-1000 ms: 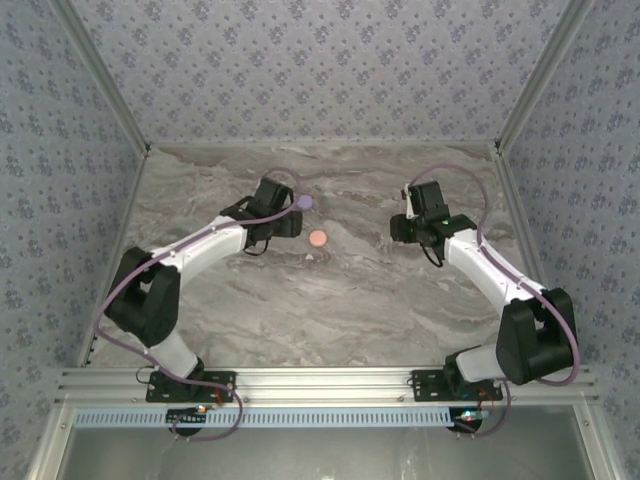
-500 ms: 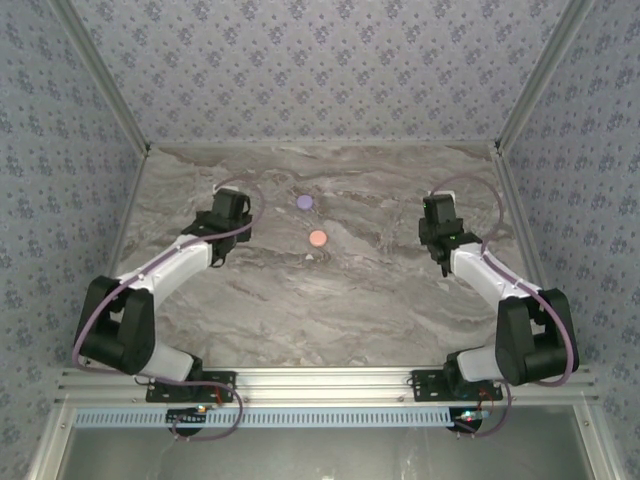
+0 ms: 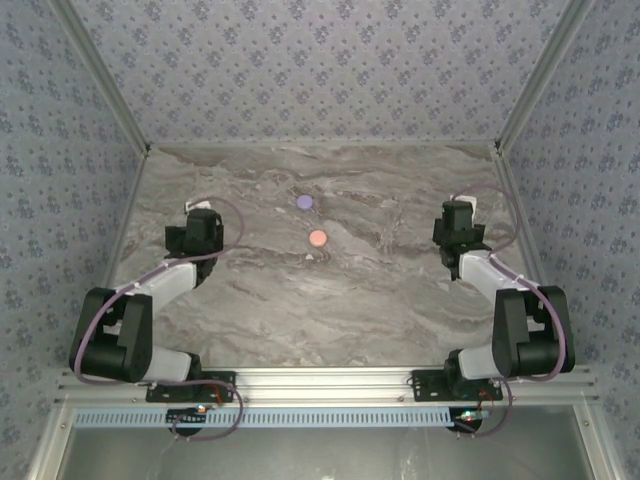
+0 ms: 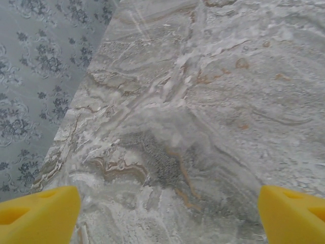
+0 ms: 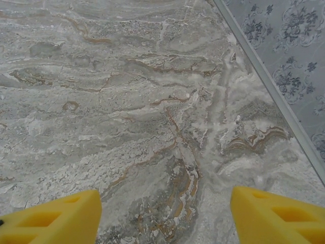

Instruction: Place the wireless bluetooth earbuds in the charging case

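Hands, top view: left hand hangs over the left part of the tabletop and right hand over the right part, both well apart from the cases. Lilac round case lies mid-tabletop towards the back. Pink round case lies a bit nearer and slightly right of it, not touching. Earbuds are too small to make out. A pale speck just in front of the pink case could be one, can't tell.

Left wrist view: yellow fingertips are spread wide with nothing between them, bare marble below, patterned wall at left.

Right wrist view: fingertips are also well apart and empty, marble below, wall at right.

Step, as I read it: draw both empty hands back from the cases towards the sides of the table. To pick an earbud later:
- Bring a wrist camera over the cases first to locate the buds.
- Narrow the jaws before descending.
- Pinch low and square.
- Use the other hand to steady the case so it doesn't skate on the marble.
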You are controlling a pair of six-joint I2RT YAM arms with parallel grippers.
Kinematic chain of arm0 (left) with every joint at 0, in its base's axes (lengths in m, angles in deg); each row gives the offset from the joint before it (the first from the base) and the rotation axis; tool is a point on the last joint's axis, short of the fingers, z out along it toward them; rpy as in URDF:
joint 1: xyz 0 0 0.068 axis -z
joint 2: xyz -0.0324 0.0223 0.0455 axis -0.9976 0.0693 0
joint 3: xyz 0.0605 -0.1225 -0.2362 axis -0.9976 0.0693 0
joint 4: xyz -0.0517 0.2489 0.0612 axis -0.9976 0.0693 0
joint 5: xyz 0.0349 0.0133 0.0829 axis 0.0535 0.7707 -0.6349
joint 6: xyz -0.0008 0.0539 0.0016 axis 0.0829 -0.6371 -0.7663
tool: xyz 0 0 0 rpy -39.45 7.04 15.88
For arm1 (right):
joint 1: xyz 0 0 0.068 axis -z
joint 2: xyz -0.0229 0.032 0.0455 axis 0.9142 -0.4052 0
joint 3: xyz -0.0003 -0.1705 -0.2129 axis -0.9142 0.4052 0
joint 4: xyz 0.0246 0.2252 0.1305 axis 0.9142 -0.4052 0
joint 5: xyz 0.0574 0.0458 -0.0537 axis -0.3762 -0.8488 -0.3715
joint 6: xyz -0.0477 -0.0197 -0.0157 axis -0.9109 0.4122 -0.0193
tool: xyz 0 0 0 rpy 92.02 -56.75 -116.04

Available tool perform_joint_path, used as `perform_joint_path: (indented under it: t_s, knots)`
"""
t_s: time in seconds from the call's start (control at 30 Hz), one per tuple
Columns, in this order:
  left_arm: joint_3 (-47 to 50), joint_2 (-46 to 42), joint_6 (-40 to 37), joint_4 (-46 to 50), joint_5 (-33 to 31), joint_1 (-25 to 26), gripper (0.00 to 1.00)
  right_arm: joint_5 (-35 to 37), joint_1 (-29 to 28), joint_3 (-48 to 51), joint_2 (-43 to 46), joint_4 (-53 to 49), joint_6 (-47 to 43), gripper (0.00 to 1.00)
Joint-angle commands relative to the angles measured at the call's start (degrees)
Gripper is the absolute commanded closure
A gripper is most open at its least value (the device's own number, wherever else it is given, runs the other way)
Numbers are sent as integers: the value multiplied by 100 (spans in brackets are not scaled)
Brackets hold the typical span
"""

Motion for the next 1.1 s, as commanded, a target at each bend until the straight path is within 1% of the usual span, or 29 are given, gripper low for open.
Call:
perform_joint_path:
  t_s: [0.0,0.07,0.1,0.2,0.27,0.33,0.4,0.53,0.63,0.67,0.77,1.0,1.07]
  knots:
    - [115,7,-71,-624,277,-223,8,-380,155,195,-53,502,57,30]
    - [205,-14,1,-767,498,-362,4,-604,256,313,-54,675,54,28]
    - [305,-44,6,-949,776,-467,1,-721,309,353,-63,746,65,25]
    - [667,-132,11,-1563,1488,-716,1,-1296,501,561,-54,1108,23,22]
    - [764,-166,29,-1715,1966,-861,1,-1616,579,778,-11,1546,-94,20]
    - [817,-125,31,-1896,2210,-919,1,-1765,600,1015,43,1978,-198,19]
    - [924,-70,63,-2221,2538,-1000,1,-1903,623,1118,81,2188,-252,19]
    - [1102,-96,165,-2635,2974,-1143,1,-2185,667,1363,177,2654,-302,18]
    - [1463,70,111,-3549,3150,-1209,1,-2251,687,1440,214,2751,-297,18]
    - [1487,116,92,-3646,3175,-1204,1,-2287,699,1451,218,2776,-295,18]
    - [1419,209,53,-3592,3248,-1216,1,-2349,720,1473,231,2788,-295,18]
    - [1426,451,10,-3825,3377,-1219,1,-2344,739,1498,174,2959,-361,18]
    - [1435,522,6,-3895,3397,-1218,1,-2333,741,1607,142,3239,-408,18]
